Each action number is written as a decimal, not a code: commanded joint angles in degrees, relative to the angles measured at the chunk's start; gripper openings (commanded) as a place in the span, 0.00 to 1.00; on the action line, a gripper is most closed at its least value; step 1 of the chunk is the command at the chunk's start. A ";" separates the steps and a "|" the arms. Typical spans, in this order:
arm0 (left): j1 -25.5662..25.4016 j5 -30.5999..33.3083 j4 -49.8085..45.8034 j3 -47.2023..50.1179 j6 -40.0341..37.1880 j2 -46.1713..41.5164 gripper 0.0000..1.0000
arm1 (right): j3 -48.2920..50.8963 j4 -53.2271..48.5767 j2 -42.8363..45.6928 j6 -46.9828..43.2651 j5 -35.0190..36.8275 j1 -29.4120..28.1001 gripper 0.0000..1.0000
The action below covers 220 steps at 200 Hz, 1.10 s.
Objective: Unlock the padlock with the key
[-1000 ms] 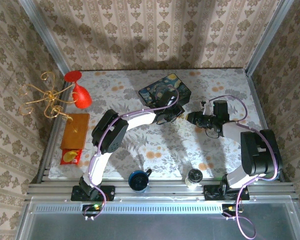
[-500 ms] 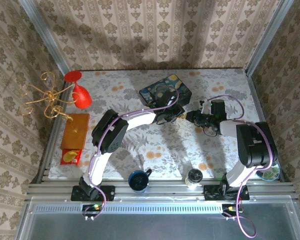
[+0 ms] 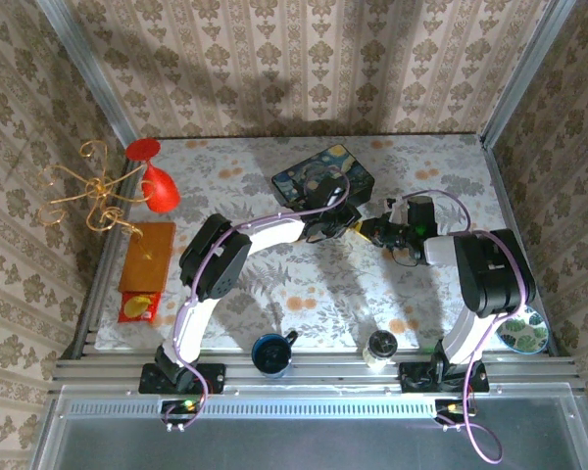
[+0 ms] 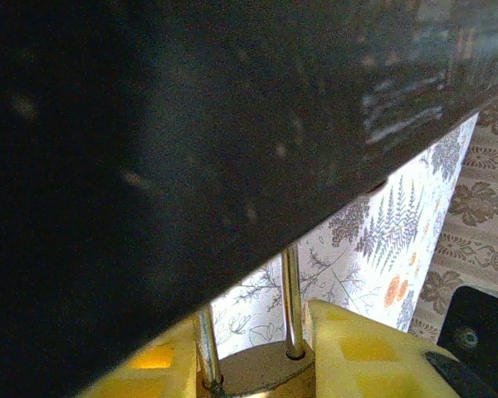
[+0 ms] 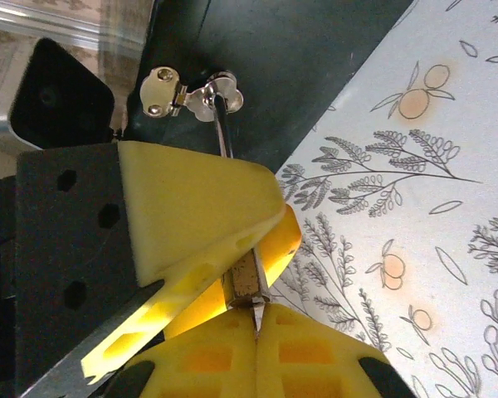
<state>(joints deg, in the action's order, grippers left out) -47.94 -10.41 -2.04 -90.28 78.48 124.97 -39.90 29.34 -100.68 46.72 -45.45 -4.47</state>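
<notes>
A booth of beige patterned wallpaper edged with aluminium rails is seen round a table laid with a pale cloth printed with leaves and oranges. A dark blue painted box is set toward the far middle. It lies well apart from a red goblet at the left edge, and from a dark cup and a small jar at the near edge.

Just in front of the box, the left gripper and the right gripper are brought tip to tip, each about equally near the work. The left gripper's yellow foam pads are clenched on the body of the tiny brass-coloured padlock. The padlock is held off the cloth, and its thin silvery shackle is hooked through the box's silver clasp. Both shackle legs are seated in the body, so the padlock is judged locked.

The right gripper's pads are pressed together on a thin silvery key. Its blade is pointed straight into the base of the padlock. Key, body and shackle lie along one line from the right gripper toward the clasp. The coming move is judged to be a twist about that line. How deep the key is seated cannot be told.
</notes>
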 commanded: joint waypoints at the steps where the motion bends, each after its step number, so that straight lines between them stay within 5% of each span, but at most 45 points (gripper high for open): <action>1: -0.43 -2.59 4.62 -0.77 1.19 -1.61 0.08 | 1.38 11.66 -3.99 11.05 -1.59 0.16 0.00; 44: -0.55 -2.94 9.83 0.62 1.99 -1.41 0.00 | 3.58 46.32 -17.51 42.17 -3.62 0.34 0.00; 188: -0.32 -4.26 23.99 3.26 3.83 -0.95 0.00 | -0.79 46.44 -17.27 68.25 6.07 -2.56 0.00; 220: -0.23 -3.83 24.21 3.79 4.31 -0.95 0.00 | -0.10 45.96 -16.36 65.96 5.41 -2.57 0.30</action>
<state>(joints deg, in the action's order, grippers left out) -45.65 -8.54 15.86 -86.06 81.87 124.97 -39.62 76.20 -118.04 112.97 -41.80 -5.69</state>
